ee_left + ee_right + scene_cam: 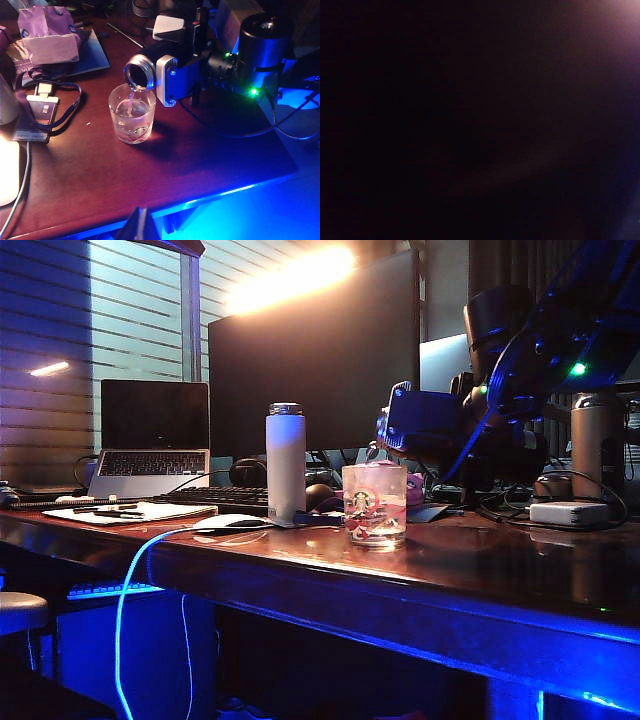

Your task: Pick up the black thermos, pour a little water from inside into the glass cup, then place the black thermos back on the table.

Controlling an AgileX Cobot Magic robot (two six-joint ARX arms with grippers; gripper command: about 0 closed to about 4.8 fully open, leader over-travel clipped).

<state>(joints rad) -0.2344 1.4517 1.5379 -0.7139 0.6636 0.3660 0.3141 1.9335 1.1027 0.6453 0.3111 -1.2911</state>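
Over the glass cup (132,120), the right gripper (167,80) seemingly clamps the black thermos (147,67).

Right pincer (167,82) clamped, wrist rolled sideways; left pincer (137,227) above.

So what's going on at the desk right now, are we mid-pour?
Yes. The right gripper holds the black thermos tipped on its side over the glass cup, and a thin stream of water runs from its open mouth into the cup, which already holds some water. The cup stands on the table near its front edge. The left gripper hangs off the front of the table, only its tips showing, holding nothing visible. The right wrist view is dark.
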